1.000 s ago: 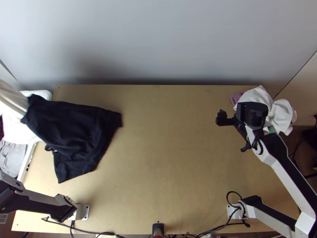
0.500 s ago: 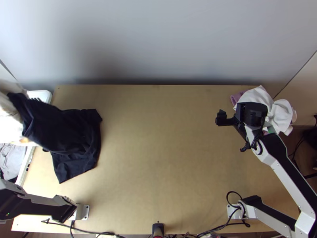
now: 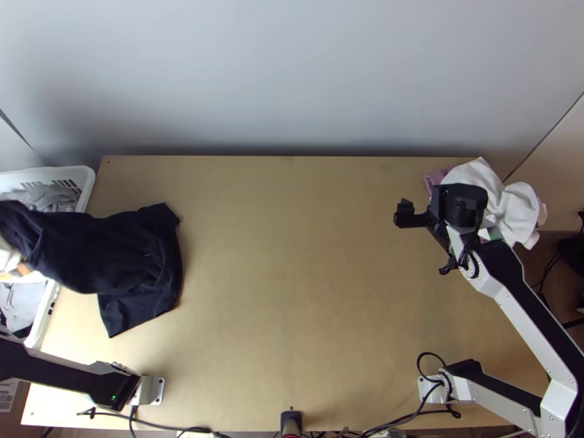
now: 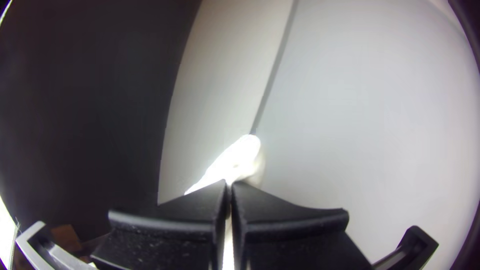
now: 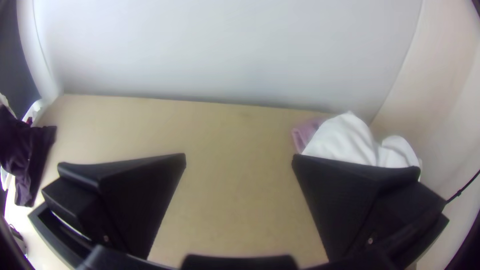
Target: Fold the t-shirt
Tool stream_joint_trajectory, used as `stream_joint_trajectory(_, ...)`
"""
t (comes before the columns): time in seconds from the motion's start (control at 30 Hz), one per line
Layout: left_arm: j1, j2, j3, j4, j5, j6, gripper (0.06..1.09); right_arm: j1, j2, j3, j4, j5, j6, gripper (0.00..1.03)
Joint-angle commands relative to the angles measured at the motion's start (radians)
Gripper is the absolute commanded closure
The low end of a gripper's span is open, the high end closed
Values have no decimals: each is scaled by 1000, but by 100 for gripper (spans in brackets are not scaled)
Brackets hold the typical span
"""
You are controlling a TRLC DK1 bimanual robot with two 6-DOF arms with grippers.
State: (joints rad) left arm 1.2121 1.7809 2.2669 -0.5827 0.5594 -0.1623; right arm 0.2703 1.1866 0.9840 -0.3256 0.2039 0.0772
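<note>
And the dark t-shirt [image 3: 139,255] shifts left, bunched on the tabletop [image 3: 292,292], one end now farther over the white basket [image 3: 90,182]! Some white fabric [image 3: 23,270] has drawn back to the left edge beside it. Left gripper [image 4: 229,184] closed, right gripper [image 3: 436,208] wide open near the white cloth [image 3: 474,175]. Broad bare wood stretches between shirt and right gripper, up to the far edge.

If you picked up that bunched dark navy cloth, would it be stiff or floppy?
Probably floppy: the navy cloth bunches into soft creases. It likely won't roll, because its lower corner lies flat on the light wooden table. One end might drag: it stretches to the white plastic basket.
</note>
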Motion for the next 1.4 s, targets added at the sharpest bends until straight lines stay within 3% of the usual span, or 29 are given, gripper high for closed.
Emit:
stream_joint_trajectory(0.0,35,201,0,132,-150,-23,105,1,19,13,-4,0,-4,4)
stream_joint_trajectory(0.3,24,368,3,300,-259,-32,105,1,22,13,-27,0,-5,4)
stream_joint_trajectory(0.47,-6,364,-60,176,-250,-11,105,1,30,4,-30,0,-4,4)
stream_joint_trajectory(0.7,-36,494,-79,-141,-181,55,105,1,62,44,-39,0,-10,4)
stream_joint_trajectory(1.07,-51,744,-109,-183,-177,141,105,3,64,50,-69,0,-17,4)
stream_joint_trajectory(1.1,-49,756,-107,-186,-177,138,102,3,64,50,-70,0,-17,4)
stream_joint_trajectory(1.13,-49,761,-107,-197,-176,136,89,4,64,50,-70,0,-19,4)
stream_joint_trajectory(1.2,-45,753,-106,-217,-159,130,53,9,64,50,-70,0,-24,4)
stream_joint_trajectory(1.3,-39,693,-98,-269,-64,118,10,12,64,48,-70,0,-24,4)
stream_joint_trajectory(1.37,-36,629,-98,-324,50,119,10,15,65,48,-70,0,-22,4)
